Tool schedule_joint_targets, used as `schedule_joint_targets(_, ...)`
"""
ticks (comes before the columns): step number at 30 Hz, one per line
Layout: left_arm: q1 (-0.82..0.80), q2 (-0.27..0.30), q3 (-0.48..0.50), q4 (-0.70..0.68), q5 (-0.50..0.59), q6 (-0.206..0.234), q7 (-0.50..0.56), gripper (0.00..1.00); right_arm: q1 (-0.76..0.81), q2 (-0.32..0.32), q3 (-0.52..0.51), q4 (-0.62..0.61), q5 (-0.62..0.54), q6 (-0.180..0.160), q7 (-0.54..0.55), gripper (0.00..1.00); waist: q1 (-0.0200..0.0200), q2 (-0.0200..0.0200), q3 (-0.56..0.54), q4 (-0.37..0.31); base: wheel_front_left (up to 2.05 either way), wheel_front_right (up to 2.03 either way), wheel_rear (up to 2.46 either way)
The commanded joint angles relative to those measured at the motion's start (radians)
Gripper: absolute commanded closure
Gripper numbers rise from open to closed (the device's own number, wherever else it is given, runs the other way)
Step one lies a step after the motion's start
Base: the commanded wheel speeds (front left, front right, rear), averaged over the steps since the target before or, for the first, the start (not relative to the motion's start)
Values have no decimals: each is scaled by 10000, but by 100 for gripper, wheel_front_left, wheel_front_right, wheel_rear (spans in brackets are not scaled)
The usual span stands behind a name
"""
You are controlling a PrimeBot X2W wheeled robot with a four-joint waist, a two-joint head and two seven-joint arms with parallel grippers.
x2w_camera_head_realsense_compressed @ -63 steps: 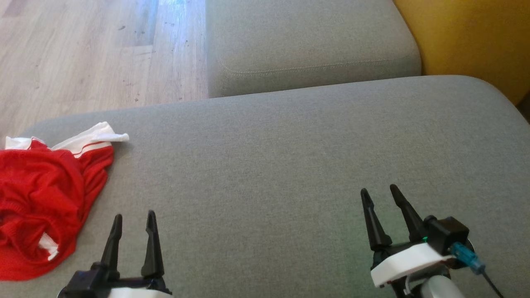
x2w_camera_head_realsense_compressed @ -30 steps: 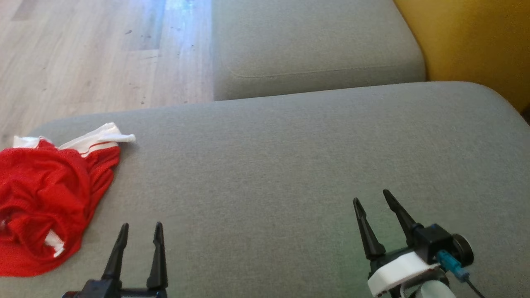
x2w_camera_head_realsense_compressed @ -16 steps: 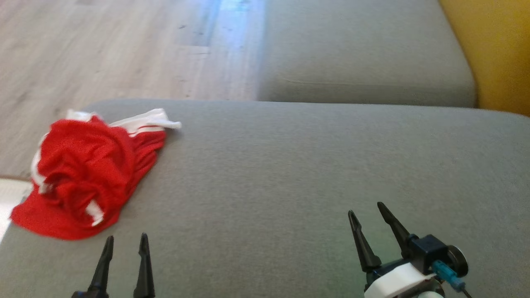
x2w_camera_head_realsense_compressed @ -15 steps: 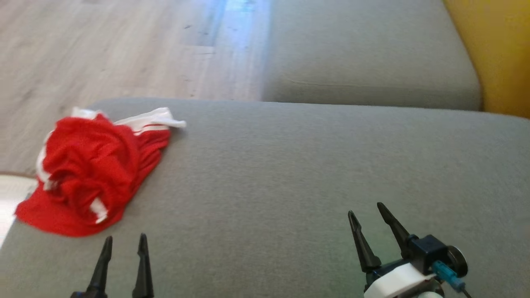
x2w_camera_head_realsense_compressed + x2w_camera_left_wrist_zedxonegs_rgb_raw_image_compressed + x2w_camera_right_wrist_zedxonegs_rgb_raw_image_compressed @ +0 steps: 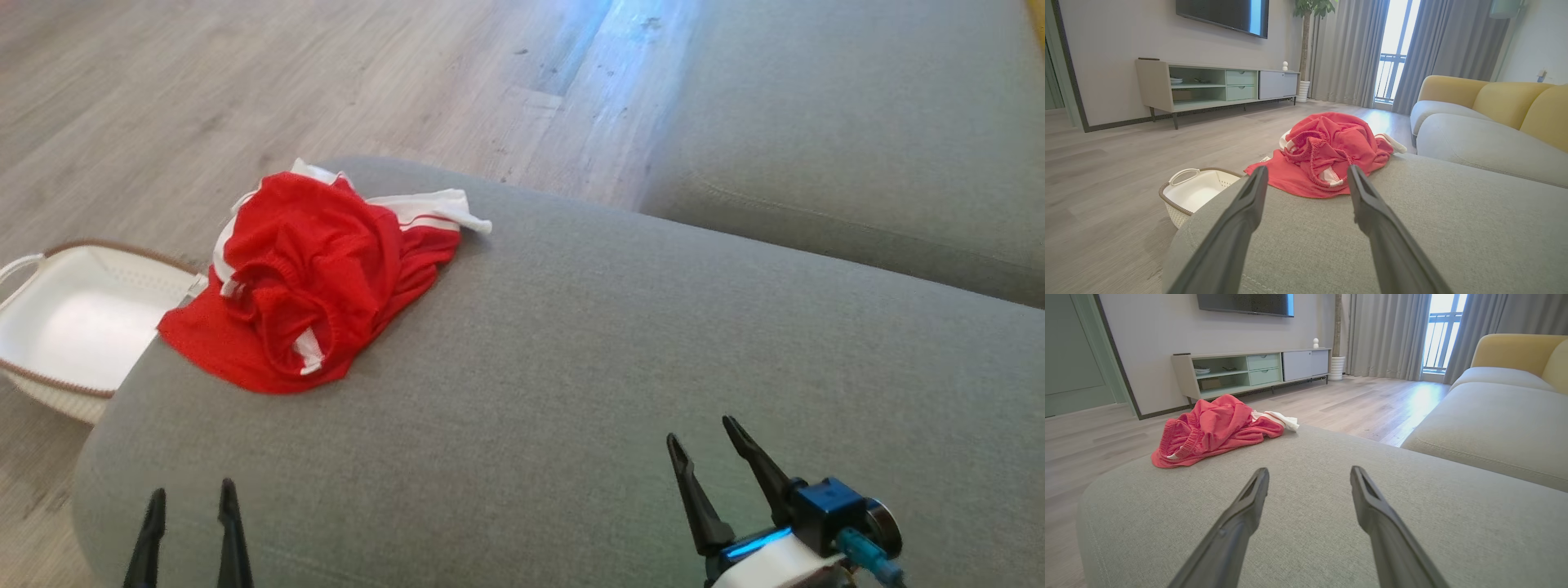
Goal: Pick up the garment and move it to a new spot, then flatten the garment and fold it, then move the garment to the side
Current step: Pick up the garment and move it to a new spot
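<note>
We are hovering our left gripper (image 5: 189, 523) and right gripper (image 5: 702, 445) over the near edge of the grey seat cushion (image 5: 571, 343), fingers apart and empty. The crumpled red mesh garment (image 5: 302, 286) is lying at the cushion's far left corner, stretching near-left to far-right, straight ahead of the nearer left gripper. We are finding no readable writing.

Holds the left gripper (image 5: 190, 490) above the near left corner of the grey cushion (image 5: 571, 327), with two dark fingers (image 5: 233, 539) parted and pointing toward its far side. Holds the right gripper (image 5: 700, 430) above the cushion's near right part, well apart from the left one, with fingers likewise spread and leaning slightly leftward. Carries behind the right fingers a white wrist shell (image 5: 775, 567), a black block (image 5: 824, 502) with a lit blue strip, and a blue connector (image 5: 865, 551).
</note>
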Motion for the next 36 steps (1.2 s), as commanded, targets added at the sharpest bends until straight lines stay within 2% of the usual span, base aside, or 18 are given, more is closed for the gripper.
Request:
schedule_joint_targets(1,-455,27,390,-440,127,22,-97,0,-547,-66,259,-320,30,-7,-111,0,1,0,120,168,0,0,0)
schedule_joint_targets(12,-661,37,831,-1561,340,146,-97,0,-574,-66,239,-208,-361,-7,-111,0,1,0,449,436,0,0,0)
schedule_joint_targets(16,-1442,422,876,-2194,492,106,-97,0,-535,-66,-97,-287,-821,-7,-111,0,1,0,957,588,0,0,0)
schedule_joint_targets(20,-2902,862,889,-2343,289,34,-97,0,-1033,-66,-456,-427,-1650,-7,-111,0,1,0,2125,520,0,0,0)
schedule_joint_targets(23,-4231,1302,657,-1739,158,-42,-97,0,-1478,-236,-748,-574,-2060,-7,-111,0,1,0,2936,490,0,0,0)
schedule_joint_targets(27,-6188,1737,184,-233,-141,-109,14,0,-2080,-663,-918,-844,-2299,-7,-111,0,1,0,3884,437,0,0,0)
schedule_joint_targets(28,-6188,1737,184,-233,-141,-109,14,0,-2080,-663,-918,-844,-2299,-7,-111,0,1,0,3884,437,0,0,0)
schedule_joint_targets(36,-9983,2278,-1149,3980,-1159,-159,1504,0,-3009,-1442,-1124,-1569,-2604,-7,-111,0,1,0,5327,447,0,0,0)
